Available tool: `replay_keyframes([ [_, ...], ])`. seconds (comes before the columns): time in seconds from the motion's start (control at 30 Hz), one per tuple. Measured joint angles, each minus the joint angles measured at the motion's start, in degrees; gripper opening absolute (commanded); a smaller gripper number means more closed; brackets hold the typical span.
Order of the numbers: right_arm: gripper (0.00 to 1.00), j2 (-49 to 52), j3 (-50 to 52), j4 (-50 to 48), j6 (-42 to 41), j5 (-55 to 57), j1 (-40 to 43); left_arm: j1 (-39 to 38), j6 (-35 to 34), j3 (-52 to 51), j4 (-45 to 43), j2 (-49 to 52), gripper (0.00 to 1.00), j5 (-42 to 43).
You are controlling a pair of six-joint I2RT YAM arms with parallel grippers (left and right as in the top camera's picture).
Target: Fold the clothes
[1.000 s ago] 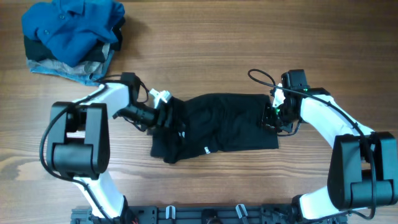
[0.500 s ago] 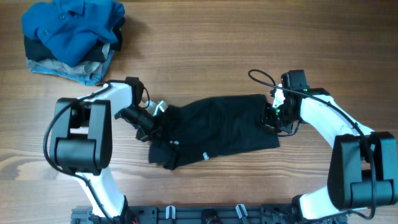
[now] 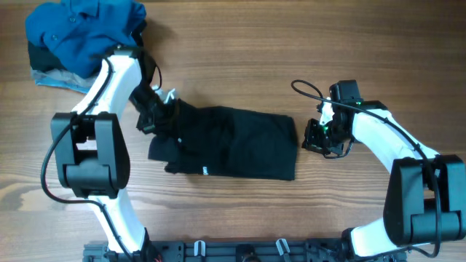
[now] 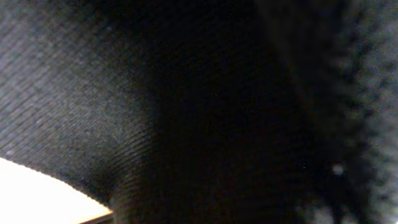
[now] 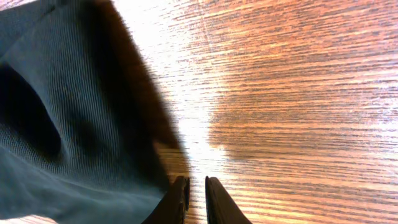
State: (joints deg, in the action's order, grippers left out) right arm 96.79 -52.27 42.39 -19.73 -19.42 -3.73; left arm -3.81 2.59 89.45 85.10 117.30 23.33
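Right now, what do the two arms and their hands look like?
The left arm and right arm have white rounded links between bulky black joint housings. A black cable loops near the black right hand; its fingers are slim and dark.

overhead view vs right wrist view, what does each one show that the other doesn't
Only overhead: the full length of the black T-shirt lying bunched across the table, the left tool buried in its left end, and a pile topped by a bright blue shirt in the far left corner.
Only right wrist: the right tool up close, its fingers nearly together with nothing between them.
Both: black fabric, the wooden table, and the right tool beside the shirt's edge, not gripping it.
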Motion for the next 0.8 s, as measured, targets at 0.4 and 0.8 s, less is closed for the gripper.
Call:
replay_keyframes([
  [0.4, 0.14, 0.0, 0.0, 0.6, -2.3, 6.1, 1.7, -16.5, -5.3, 3.2, -5.3, 0.0, 0.09, -0.7],
  [0.8, 0.19, 0.0, -0.1, 1.9, -2.5, 6.6, 8.9, -31.1, -17.9, 3.3, -21.0, 0.0, 0.62, -1.0],
])
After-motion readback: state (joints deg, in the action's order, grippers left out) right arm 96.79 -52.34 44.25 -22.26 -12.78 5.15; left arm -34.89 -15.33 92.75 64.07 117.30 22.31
